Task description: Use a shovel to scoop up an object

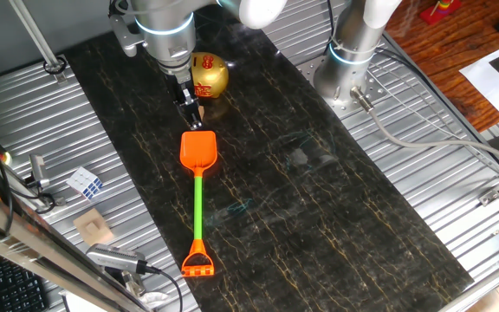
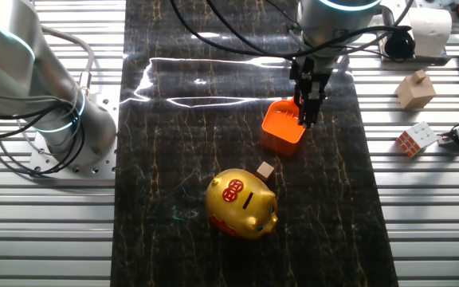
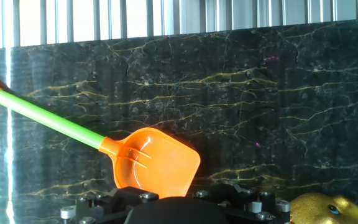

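Observation:
The shovel (image 1: 198,156) lies flat on the dark marble mat, its orange blade pointing at the gold piggy bank (image 1: 208,74), with the green shaft and orange handle trailing toward the near edge. My gripper (image 1: 192,114) hangs between the two, over the blade's tip, with its fingers close together and nothing in them. In the other fixed view the gripper (image 2: 307,115) stands at the blade (image 2: 284,127), and the piggy bank (image 2: 243,203) sits apart from it. The hand view shows the blade (image 3: 157,165) and the piggy bank (image 3: 319,210) at the lower right; the fingertips are hidden.
A tiny tan cube (image 2: 266,169) lies on the mat between the blade and the piggy bank. A puzzle cube (image 1: 85,182) and a wooden block (image 1: 93,227) sit on the ribbed metal beside the mat. A second arm's base (image 1: 349,61) stands at the mat's far side.

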You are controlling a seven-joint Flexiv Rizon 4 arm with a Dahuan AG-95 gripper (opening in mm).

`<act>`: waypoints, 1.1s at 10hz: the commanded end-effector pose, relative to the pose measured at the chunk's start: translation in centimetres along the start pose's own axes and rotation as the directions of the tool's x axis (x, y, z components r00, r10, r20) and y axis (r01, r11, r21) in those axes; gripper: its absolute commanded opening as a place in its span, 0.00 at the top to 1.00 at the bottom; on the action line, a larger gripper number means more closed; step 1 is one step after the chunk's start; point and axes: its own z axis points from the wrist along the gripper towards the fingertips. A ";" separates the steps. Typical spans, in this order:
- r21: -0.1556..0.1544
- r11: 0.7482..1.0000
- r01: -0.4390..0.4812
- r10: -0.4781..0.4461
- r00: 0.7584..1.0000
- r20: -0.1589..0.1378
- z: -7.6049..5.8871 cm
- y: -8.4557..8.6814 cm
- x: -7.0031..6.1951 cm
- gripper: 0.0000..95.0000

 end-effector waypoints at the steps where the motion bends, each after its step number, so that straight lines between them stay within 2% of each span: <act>1: -0.055 0.988 0.145 -0.144 0.989 0.012 0.0 0.0 0.0 1.00; 8: -0.049 0.987 0.153 -0.152 0.988 0.008 -0.1 0.0 0.0 1.00; 11: -0.052 0.979 0.199 -0.199 0.980 0.011 -0.1 0.0 0.0 1.00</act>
